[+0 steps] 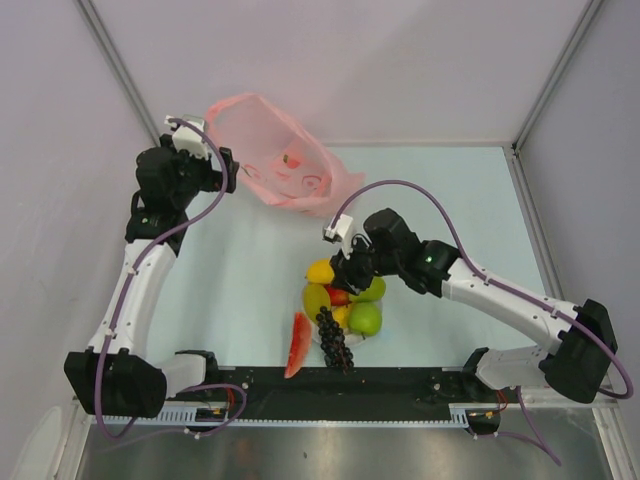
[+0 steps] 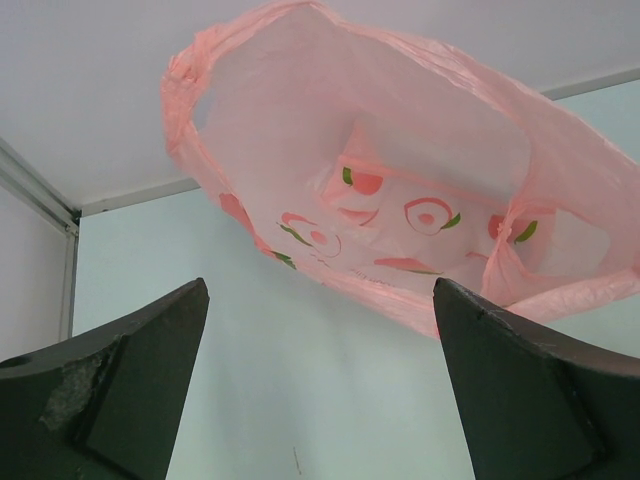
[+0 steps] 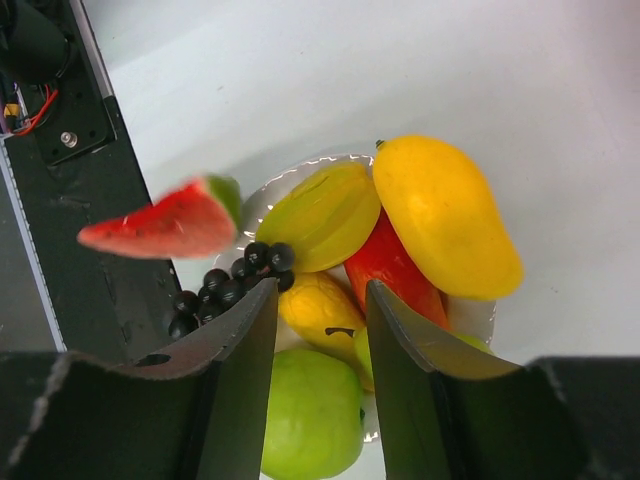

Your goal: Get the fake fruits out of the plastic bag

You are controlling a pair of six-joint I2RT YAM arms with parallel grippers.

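Risk: fruits (image 1: pixel 340 300) heaped in the bowl (image 3: pixel 300 166), watermelon (image 1: pixel 298 345) and grapes (image 1: pixel 335 340) overhanging its near rim, so a nudge from the right gripper (image 3: pixel 320 290), part-spread and empty just above, could spill them; left gripper (image 2: pixel 320 285), well beyond the bowl, spread wide at the bag (image 1: pixel 270 160) mouth.

Legible markings: none found in any view.
The plastic bag (image 2: pixel 400 130) bears only printed pictures, red and green fruit shapes with ring outlines, and no letters or numbers. The black rail (image 1: pixel 400 385) along the table's near edge shows small fittings and wiring, too fine to read as text.
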